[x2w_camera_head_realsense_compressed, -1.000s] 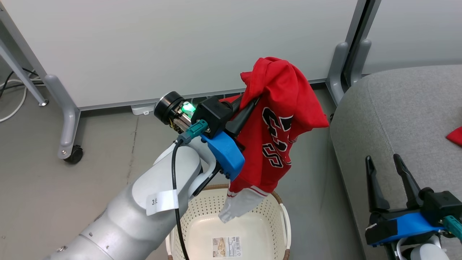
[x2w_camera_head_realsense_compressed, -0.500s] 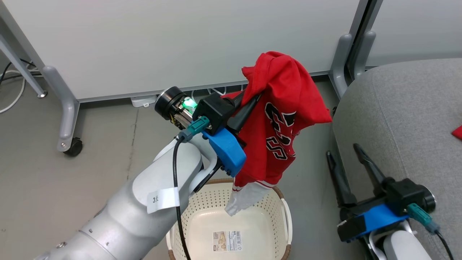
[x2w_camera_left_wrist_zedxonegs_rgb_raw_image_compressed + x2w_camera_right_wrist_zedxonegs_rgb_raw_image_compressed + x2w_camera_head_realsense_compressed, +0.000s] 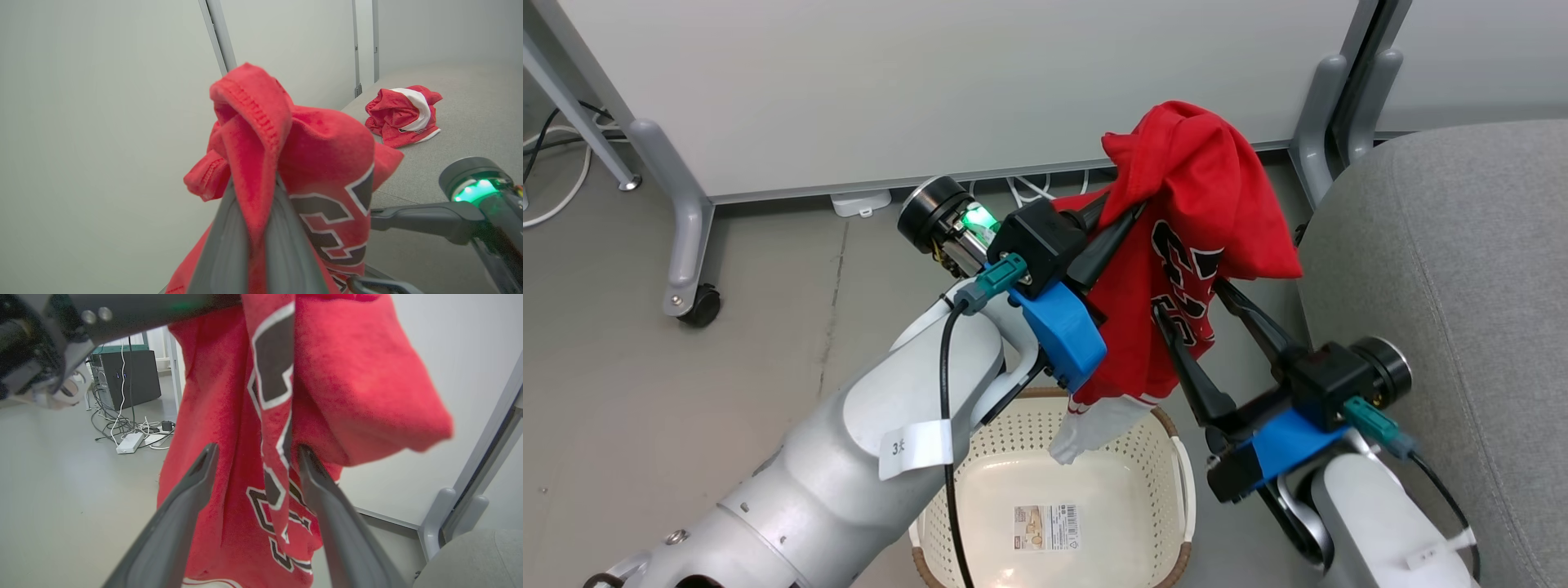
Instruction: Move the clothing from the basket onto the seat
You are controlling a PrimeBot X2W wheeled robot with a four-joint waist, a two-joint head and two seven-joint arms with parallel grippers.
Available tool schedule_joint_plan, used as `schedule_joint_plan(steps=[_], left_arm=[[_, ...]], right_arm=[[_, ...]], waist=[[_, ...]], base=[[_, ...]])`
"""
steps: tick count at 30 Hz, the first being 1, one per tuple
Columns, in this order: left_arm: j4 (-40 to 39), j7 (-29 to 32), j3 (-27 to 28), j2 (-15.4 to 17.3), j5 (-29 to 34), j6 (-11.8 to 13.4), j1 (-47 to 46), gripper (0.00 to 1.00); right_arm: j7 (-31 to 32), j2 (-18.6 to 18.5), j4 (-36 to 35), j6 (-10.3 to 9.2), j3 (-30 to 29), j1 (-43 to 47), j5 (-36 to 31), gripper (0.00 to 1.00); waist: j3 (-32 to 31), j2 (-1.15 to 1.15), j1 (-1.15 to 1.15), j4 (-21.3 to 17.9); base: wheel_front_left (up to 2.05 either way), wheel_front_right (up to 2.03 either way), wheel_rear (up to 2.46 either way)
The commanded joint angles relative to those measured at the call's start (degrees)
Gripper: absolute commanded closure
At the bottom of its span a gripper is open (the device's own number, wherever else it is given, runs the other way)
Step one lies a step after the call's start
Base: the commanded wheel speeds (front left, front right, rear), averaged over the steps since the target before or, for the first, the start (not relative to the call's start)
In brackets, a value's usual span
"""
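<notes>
Left gripper (image 3: 1117, 224) pinches the bright red lettered jersey (image 3: 1201, 180), dangling over the cream perforated plastic basket (image 3: 1156, 465) far rim — right gripper (image 3: 1194, 302) fingers spread around its fold, light-grey fabric sofa cushion (image 3: 1445, 245) edge just right.

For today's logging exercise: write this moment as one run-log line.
left hand: shut on lettered garment, held over basket | right hand: open, astride hanging fold | striped garment: on seat

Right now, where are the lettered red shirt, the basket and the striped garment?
lettered red shirt (image 3: 1201, 180): head view, bunched upper fold.
basket (image 3: 1147, 482): head view, perforated right wall.
striped garment (image 3: 404, 116): left wrist view, crumpled middle.
</notes>
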Motion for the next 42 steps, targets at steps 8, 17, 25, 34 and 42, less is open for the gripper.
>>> schedule_joint_plan(steps=[8,17,25,34,42], left_arm=[[0.0,-0.2,-0.8,-0.8,0.2,0.1,-1.6,1.0],[0.4,-0.3,-1.1,-1.2,-0.2,0.1,-2.1,1.0],[0.4,-0.3,-0.7,-1.1,0.0,0.0,-2.1,1.0],[0.2,-0.3,-0.5,-1.0,0.5,0.2,-1.7,0.0],[0.0,-0.3,0.0,-0.9,1.3,0.4,-1.0,0.0]], right_arm=[[0.0,2.3,5.6,0.01,1.3,-8.8,0.0,0.0],[0.0,3.2,7.5,0.01,1.8,-10.8,0.4,1.0],[0.0,2.7,7.8,0.01,2.2,-11.0,0.6,1.0],[0.0,2.8,7.7,0.01,2.3,-10.8,0.9,1.0],[0.0,2.6,7.2,0.01,2.1,-10.4,0.9,1.0]], waist=[[1.4,0.0,0.0,0.6],[1.7,0.0,0.0,1.0],[1.8,0.0,0.0,0.6],[1.7,0.0,0.0,0.4],[2.0,0.0,0.0,0.1]], base=[[0.0,0.0,0.0],[0.0,0.0,0.0],[0.0,0.0,0.0],[0.0,0.0,0.0],[0.0,0.0,0.0]])
